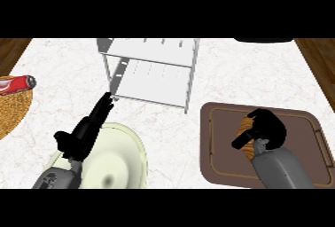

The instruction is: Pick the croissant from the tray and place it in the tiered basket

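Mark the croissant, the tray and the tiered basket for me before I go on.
croissant [247, 126], head view: its exposed brown upper end.
tray [221, 146], head view: bare floor near its left rim.
tiered basket [157, 83], head view: its lower white shelf.

I can read no words, numbers or signs from here. The red metal drinks can [17, 84] lying on the round woven straw mat [12, 113] carries a white marking, too small to make out.
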`<action>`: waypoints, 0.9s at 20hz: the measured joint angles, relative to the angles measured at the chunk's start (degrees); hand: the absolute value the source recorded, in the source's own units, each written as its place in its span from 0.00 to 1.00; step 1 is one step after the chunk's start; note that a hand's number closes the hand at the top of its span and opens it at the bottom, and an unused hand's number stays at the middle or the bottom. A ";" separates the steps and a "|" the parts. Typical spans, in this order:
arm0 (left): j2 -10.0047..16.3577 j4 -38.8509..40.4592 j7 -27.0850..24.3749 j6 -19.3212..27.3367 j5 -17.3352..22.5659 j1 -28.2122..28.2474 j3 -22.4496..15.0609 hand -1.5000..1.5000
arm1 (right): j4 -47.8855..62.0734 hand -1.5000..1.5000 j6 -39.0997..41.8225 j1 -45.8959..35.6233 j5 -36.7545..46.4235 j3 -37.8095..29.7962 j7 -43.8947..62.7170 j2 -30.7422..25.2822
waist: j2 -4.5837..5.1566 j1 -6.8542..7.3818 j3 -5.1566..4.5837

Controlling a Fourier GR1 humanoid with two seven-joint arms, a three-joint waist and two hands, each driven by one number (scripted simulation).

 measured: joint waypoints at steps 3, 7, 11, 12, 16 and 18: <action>-0.91 -0.25 0.31 -0.35 -0.99 0.29 0.33 0.50 | 0.95 1.00 -0.54 -0.57 1.78 -1.57 -1.21 0.80 | 0.06 0.05 0.05; -1.78 0.75 0.34 -0.96 -2.00 -0.43 1.69 0.50 | -0.40 1.00 0.30 -1.14 4.35 -2.28 -1.62 1.67 | 0.16 0.07 0.23; -1.62 1.02 0.42 -1.53 -1.98 -0.61 2.33 0.50 | -0.84 1.00 3.71 0.42 2.51 -0.74 -12.09 -3.28 | 0.22 -0.01 0.27; -1.33 0.92 0.61 -1.72 -1.87 -0.75 2.57 0.50 | -1.30 1.00 4.65 1.19 2.01 0.16 -15.79 -4.99 | 0.22 -0.07 0.27; -0.99 0.23 0.03 -2.51 -1.71 0.30 3.11 0.50 | -2.81 1.00 6.08 1.82 0.66 0.05 -26.78 -10.97 | 0.23 0.02 0.28; -1.30 0.70 0.01 -2.42 -2.06 0.07 3.09 0.50 | -4.75 1.00 5.46 1.40 -1.62 -1.98 -30.37 -12.04 | 0.23 -0.14 0.28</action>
